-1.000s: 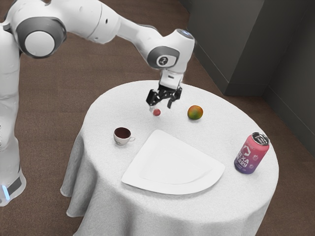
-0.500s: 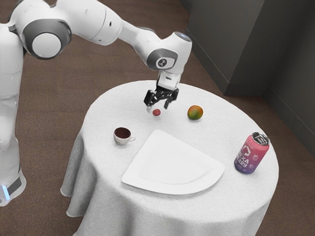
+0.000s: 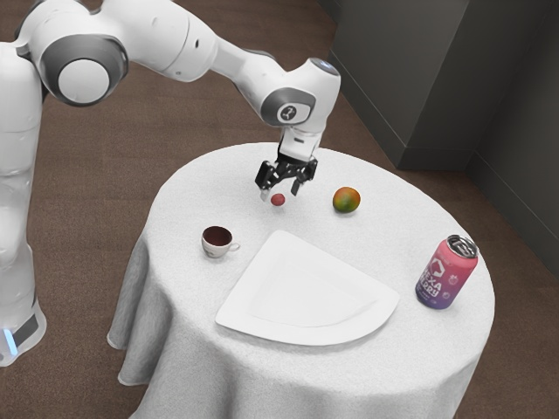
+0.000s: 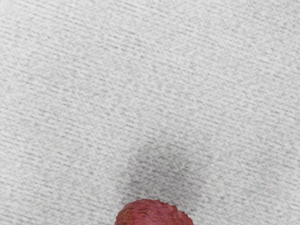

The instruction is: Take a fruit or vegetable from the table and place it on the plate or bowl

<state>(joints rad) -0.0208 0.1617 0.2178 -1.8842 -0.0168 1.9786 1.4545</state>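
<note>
Exterior view: mango (image 3: 346, 200) near lychee (image 3: 278, 199)

Table layout, side camera

The plate (image 3: 306, 292) sits on the table (image 3: 201, 188) toward the near edge. The cup (image 3: 217, 241) is near it on the exterior view's left, and the soda can (image 3: 446, 271) stands close to the plate on the exterior view's right. Behind the plate, the small fruit (image 3: 278, 199) and the mango (image 3: 346, 200) lie apart, mango further right. The gripper (image 3: 280, 190) hangs just over the small fruit.
</note>
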